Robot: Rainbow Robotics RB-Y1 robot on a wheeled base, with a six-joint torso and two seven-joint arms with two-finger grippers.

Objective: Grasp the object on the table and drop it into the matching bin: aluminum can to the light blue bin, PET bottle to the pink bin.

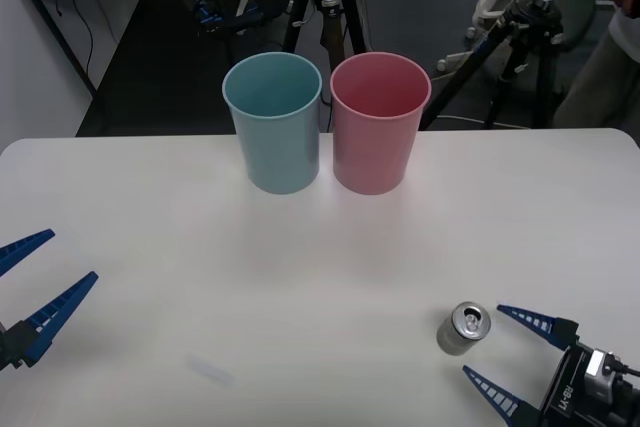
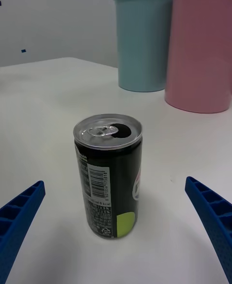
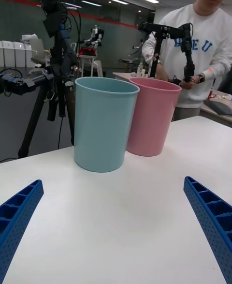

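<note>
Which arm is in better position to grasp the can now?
The right. The right gripper is open with the can just ahead of its fingers. The left gripper sits far across the table.

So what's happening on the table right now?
The right gripper sits open at the near right of the table, its fingers just short of the upright aluminum can without touching it. The left gripper waits open at the near left. The light blue bin and pink bin stand side by side at the far edge.

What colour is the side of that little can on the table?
The can is mostly black with a lime-green patch and a silvery top, clearest in the right wrist view.
</note>
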